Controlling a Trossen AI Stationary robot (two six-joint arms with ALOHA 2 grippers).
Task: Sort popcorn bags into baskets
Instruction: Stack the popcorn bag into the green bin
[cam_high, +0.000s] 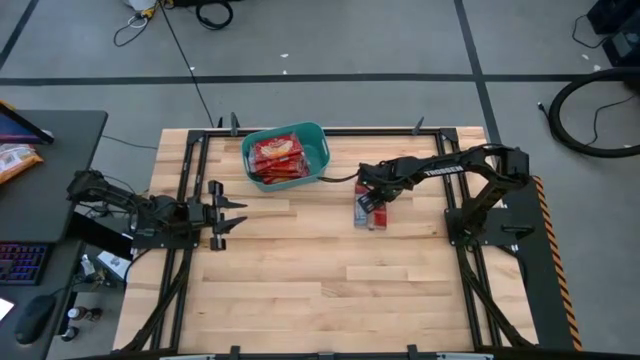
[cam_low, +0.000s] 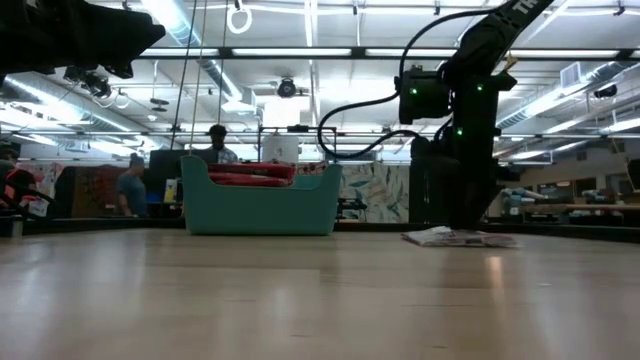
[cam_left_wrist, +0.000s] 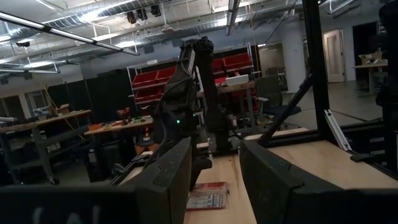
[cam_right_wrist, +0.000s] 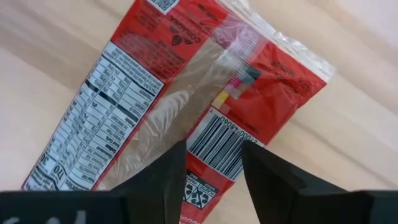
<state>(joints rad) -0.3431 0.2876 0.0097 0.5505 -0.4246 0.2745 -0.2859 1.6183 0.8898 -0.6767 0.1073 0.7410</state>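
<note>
while the left tool (cam_high: 232, 214) waits, the right tool (cam_right_wrist: 212, 167) hovers over 1 popcorn bag (cam_right_wrist: 186, 93).

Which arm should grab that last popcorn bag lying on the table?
Right. The right gripper hangs directly above the popcorn bag, fingers open over its middle. The left gripper waits across the table, farther from it but nearer the teal basket.

Two dark jointed arms, black cables, green lights, blunt black jaws.
</note>
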